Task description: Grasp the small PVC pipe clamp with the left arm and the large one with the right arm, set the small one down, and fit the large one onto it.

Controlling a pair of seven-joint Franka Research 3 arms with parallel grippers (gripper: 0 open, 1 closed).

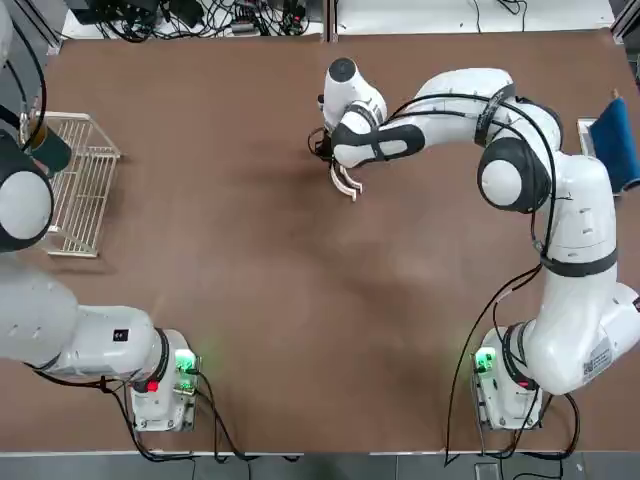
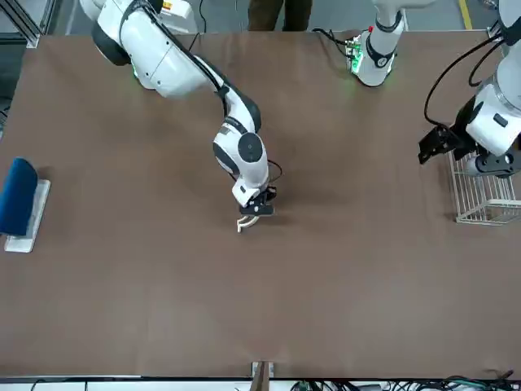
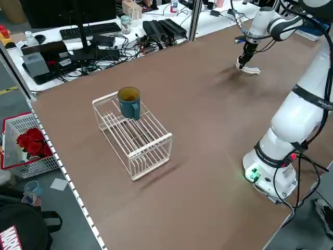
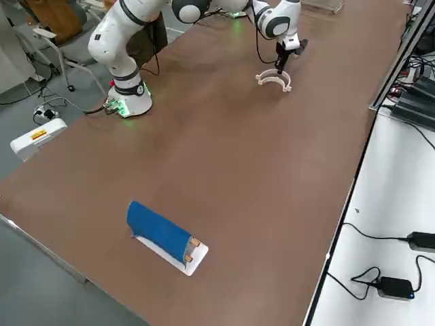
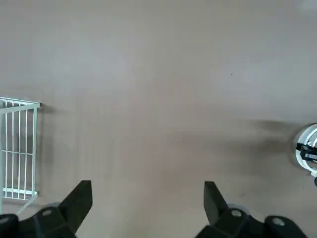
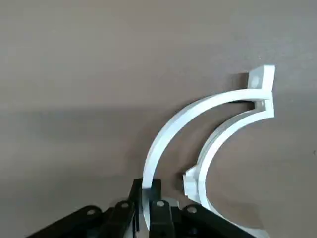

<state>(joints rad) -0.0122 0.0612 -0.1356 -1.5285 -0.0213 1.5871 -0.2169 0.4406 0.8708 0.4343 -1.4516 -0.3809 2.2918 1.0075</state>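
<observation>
The right pincer (image 6: 147, 184) is closed on the large clamp (image 6: 172, 126), gripping its white curved band, out over the far part of the desk (image 1: 260, 250). The small clamp (image 6: 212, 148) lies within the large one's curve; their tabs meet at one end, while the bands stand apart along the arc and at the other end. I cannot tell whether the small clamp touches the desk.

The left pincer (image 5: 148, 184) is open, with nothing between its fingers, above the desk near the white wire rack (image 3: 136, 140). A blue-green mug (image 3: 129, 102) sits on top of the rack.

Near the desk's other side, a blue cover (image 4: 160, 231) lies over a white board (image 4: 194, 261). A small label (image 1: 598, 357) on the right arm carries print too small to read, while a red-and-white tag (image 3: 10, 238) on the dark bag (image 3: 31, 224) carries large letters. A person's legs (image 2: 279, 12) show behind the desk.
</observation>
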